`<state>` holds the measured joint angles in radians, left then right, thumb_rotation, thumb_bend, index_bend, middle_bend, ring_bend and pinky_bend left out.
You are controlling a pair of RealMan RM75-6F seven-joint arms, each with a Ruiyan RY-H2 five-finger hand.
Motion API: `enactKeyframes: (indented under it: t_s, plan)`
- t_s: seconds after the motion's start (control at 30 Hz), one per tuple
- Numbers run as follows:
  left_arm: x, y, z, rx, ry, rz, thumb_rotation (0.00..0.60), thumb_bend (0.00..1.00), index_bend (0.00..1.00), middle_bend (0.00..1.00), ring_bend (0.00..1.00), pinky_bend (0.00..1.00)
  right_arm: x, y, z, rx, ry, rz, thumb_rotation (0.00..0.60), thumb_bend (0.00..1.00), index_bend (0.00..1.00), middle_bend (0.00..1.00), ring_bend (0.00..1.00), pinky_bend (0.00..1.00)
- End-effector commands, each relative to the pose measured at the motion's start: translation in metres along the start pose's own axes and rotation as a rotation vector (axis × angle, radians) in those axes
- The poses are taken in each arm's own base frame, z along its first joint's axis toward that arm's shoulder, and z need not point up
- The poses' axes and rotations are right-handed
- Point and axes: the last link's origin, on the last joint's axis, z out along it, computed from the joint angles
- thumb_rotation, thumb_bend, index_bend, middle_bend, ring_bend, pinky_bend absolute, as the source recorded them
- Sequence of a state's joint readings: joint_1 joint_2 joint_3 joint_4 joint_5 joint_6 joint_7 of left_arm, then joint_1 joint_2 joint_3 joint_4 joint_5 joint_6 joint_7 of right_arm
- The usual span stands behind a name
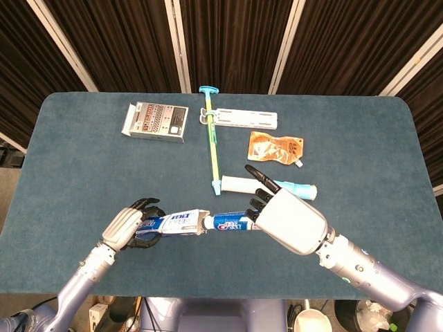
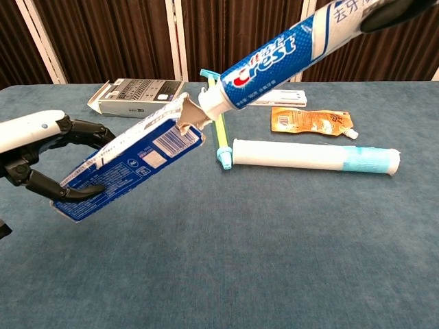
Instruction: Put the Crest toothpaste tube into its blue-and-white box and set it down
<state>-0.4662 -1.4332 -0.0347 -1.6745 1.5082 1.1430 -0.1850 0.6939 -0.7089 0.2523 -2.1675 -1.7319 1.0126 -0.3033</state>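
Observation:
My left hand holds the blue-and-white box above the table, its open flap end pointing right and slightly up. My right hand grips the Crest toothpaste tube by its tail end, only dark fingertips showing in the chest view. The tube's white cap sits right at the box's open flaps, touching or just at the mouth. The tube slants down to the left toward the box.
On the blue table lie a white-and-teal cylinder, a long green-and-blue stick, an orange pouch, a white flat strip and a grey patterned box at the back left.

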Motion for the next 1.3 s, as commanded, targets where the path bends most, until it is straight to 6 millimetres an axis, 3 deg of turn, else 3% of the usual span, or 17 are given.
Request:
enactKeyframes:
  t_s: [0.03, 1.3]
  plan:
    - [0.0, 0.001, 0.0, -0.002, 0.001, 0.002, 0.6, 0.38, 0.46, 0.4, 0.15, 0.14, -0.003, 0.0, 0.001, 0.003, 0.001, 0.003, 0.6, 0.76, 0.81, 0.84, 0.47, 0.0]
    - [-0.012, 0.019, 0.003, -0.054, 0.016, -0.058, 0.6, 0.38, 0.46, 0.4, 0.15, 0.14, -0.026, -0.014, 0.013, 0.028, 0.024, 0.072, 0.6, 0.76, 0.81, 0.84, 0.47, 0.0]
